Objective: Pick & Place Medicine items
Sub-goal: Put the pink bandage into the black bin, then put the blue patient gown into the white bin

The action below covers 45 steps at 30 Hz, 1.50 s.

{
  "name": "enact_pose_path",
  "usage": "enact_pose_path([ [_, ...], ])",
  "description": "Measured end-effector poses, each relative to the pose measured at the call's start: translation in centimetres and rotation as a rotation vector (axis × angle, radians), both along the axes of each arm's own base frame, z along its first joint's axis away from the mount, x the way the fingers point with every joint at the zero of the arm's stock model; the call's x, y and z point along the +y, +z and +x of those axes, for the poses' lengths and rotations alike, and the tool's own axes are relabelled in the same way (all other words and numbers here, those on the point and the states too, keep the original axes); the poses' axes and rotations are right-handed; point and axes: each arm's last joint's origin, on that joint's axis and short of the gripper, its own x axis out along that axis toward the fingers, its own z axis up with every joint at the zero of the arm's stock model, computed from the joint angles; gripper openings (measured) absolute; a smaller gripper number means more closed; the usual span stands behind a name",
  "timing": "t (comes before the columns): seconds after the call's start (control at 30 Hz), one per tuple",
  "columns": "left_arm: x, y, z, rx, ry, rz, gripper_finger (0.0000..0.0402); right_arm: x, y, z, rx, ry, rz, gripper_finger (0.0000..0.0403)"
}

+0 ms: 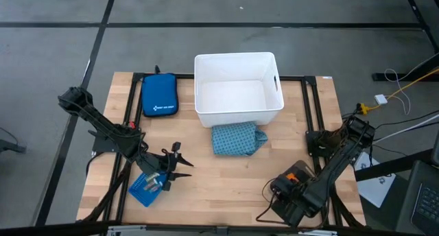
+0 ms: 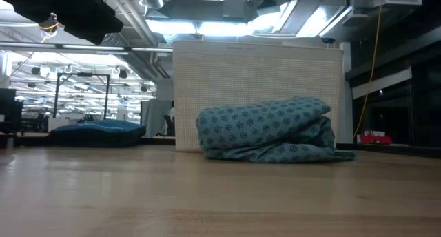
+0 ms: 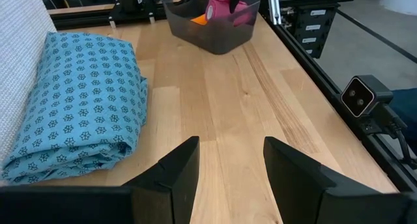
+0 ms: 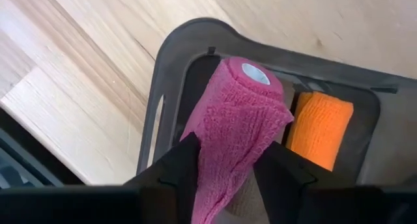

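A pink roll and an orange roll lie in a dark grey tray near the table's right front corner. My right gripper reaches down into that tray and is shut on the pink roll. The teal patterned soft pack lies flat on the table just in front of the white bin. My left gripper hovers open near the front left, beside a light-blue tray. It points across the table toward the teal pack and touches nothing. My right gripper pinches the pink roll between its two fingers, across its lower part. It comes from above, pointing down into the grey tray. The roll leans, its open core end pointing away from the fingers; its other end is hidden by them.
The white bin stands at the middle of the far side. A dark blue zipped pouch lies to its left. Bare wood lies between the two trays in front of the teal pack. A black frame rail runs along the table's right side.
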Motion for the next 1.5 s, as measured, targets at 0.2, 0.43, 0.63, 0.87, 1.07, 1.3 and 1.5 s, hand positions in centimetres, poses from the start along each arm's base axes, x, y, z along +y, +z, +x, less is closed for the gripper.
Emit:
enact_pose_path([
  [0.2,0.0,0.0,0.0,0.001,0.002,-0.003,0.0168,0.0,0.0,0.0,-0.001,-0.005,0.001,0.0214],
  [0.43,0.0,0.0,0.0,0.002,0.004,-0.01,0.0168,0.1,0.0,-0.1,0.04,-0.017,0.033,0.0284],
  [0.63,0.0,0.0,0.0,-0.002,0.02,-0.005,0.0168,0.1,0.0,-0.1,0.039,-0.024,0.034,0.0303],
  [0.87,0.0,0.3,0.1,-0.039,0.019,0.003,0.0168,-0.2,0.1,-0.3,0.056,-0.025,0.009,0.0293],
  [1.07,0.0,0.6,0.2,-0.064,0.013,0.007,0.0168,-1.3,1.8,-0.3,-0.041,-0.032,-0.028,0.0278],
  [1.3,0.0,0.6,0.2,-0.064,0.012,0.008,0.0168,-3.1,3.9,0.4,-0.151,-0.066,-0.02,0.0272],
  [1.5,-0.1,0.6,0.2,-0.064,0.012,0.008,0.0168,-4.6,4.3,2.0,-0.243,-0.013,-0.12,0.0272],
])
